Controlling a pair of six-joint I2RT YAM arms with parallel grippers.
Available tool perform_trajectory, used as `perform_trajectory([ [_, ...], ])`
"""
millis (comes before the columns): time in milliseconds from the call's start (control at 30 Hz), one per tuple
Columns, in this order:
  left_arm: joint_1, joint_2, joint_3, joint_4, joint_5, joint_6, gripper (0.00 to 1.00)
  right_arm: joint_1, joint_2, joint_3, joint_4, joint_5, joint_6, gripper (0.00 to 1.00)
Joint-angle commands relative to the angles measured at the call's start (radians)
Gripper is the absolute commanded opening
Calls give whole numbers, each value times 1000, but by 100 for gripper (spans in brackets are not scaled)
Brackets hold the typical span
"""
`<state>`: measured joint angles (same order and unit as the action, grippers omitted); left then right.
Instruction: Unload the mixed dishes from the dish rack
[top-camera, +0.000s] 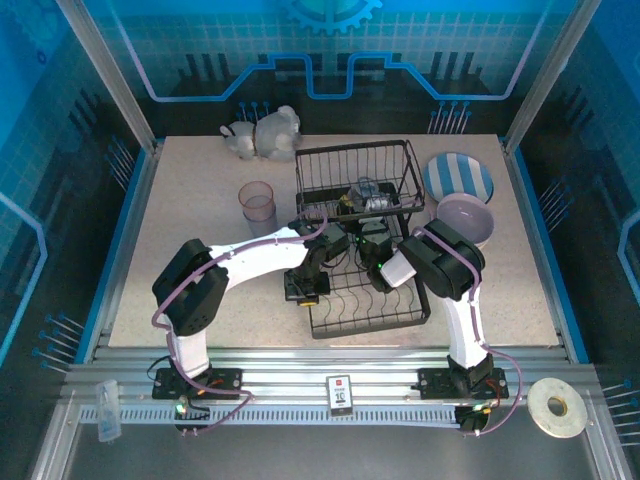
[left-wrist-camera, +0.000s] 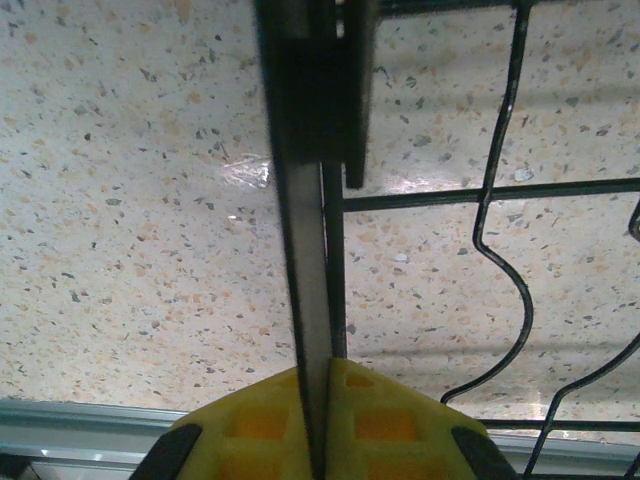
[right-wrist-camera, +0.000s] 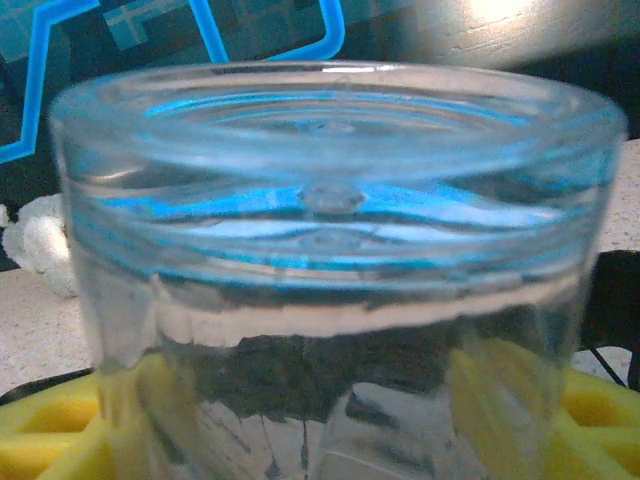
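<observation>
The dish rack (top-camera: 400, 170), black wire, stands mid-table. In its raised upper tier sits a translucent blue-grey tumbler (top-camera: 372, 194), and my right gripper (top-camera: 372, 208) is shut on it. Close up in the right wrist view, the tumbler (right-wrist-camera: 330, 200) stands between the yellow fingers (right-wrist-camera: 45, 425) of that gripper (right-wrist-camera: 330, 430). My left gripper (top-camera: 304, 286) is at the rack's front left corner, shut on a thin dark strip of the rack's edge (left-wrist-camera: 303, 200); its yellow fingers (left-wrist-camera: 250, 420) press together on it. A pink tumbler (top-camera: 257, 207) stands upright on the table left of the rack. A striped plate (top-camera: 457, 181) and a lavender bowl (top-camera: 466, 220) lie right of it.
A white animal figurine (top-camera: 265, 134) sits at the back of the table, behind the rack's left corner. The rack's lower tier wires (left-wrist-camera: 505, 270) lie over the speckled tabletop (left-wrist-camera: 130, 200). A tape roll (top-camera: 556, 407) rests on the front rail at the right.
</observation>
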<state>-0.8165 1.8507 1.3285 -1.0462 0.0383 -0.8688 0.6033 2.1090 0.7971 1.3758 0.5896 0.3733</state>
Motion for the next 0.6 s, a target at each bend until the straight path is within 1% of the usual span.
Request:
perform_trajectory([
  [0, -5, 56, 11, 106, 51, 84, 0, 74, -59, -16, 48, -110, 206, 35],
  [133, -4, 56, 11, 116, 55, 82, 0, 77, -53, -26, 48, -117, 243, 35],
  [267, -5, 53, -1, 130, 62, 76, 0, 81, -50, -22, 47, -151, 209, 36],
  [400, -4, 42, -13, 134, 61, 72, 0, 76, -39, -14, 48, -217, 68, 39],
  [567, -3, 21, -28, 126, 48, 76, 0, 27, -39, -29, 48, -355, -27, 39],
])
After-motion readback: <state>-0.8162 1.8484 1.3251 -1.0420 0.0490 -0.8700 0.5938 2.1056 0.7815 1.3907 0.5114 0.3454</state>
